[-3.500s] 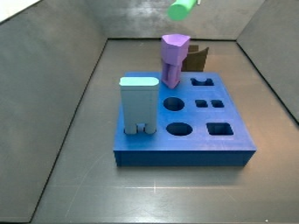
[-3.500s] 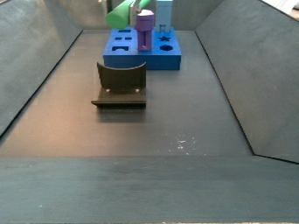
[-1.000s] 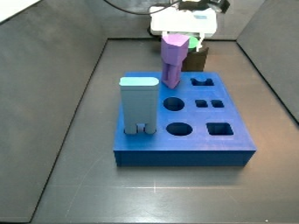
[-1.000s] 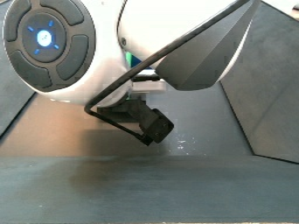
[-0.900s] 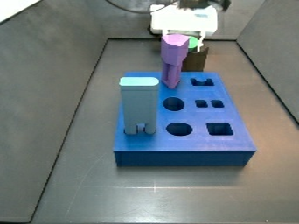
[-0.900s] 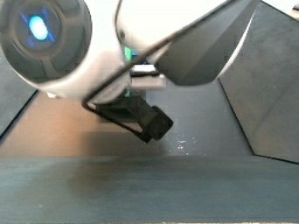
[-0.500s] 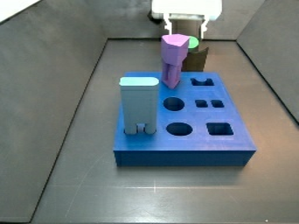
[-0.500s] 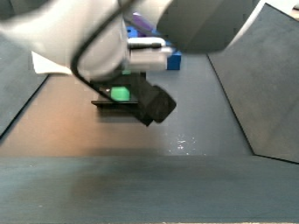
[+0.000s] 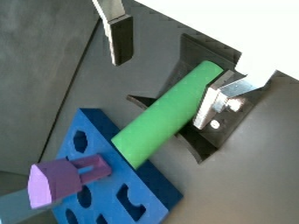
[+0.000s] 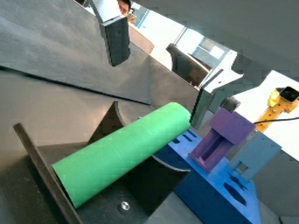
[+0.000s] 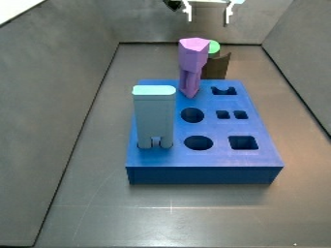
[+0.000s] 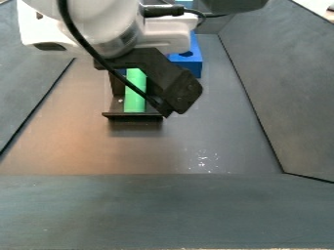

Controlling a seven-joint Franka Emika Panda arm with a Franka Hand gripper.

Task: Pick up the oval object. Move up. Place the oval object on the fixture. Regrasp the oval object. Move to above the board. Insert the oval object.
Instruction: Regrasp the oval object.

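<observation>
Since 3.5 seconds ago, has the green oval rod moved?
Yes. The green oval rod came down from above the blue board onto the fixture; the end effector is above.

Both side views look down the floor from opposite ends, sharing the board (image 11: 207, 131); wrist views sit close.

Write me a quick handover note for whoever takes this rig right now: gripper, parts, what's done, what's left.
Gripper: open, raised above the fixture, holding nothing.
Smooth bright green oval rod: lying in the hollow of the small dark brown fixture, free of both fingers.
Thick blue board with shaped holes: purple peg and light blue rectangular peg are standing in it.
Done: pick, lift, place on fixture.
Left: regrasp the rod, move above the board, insert.
</observation>
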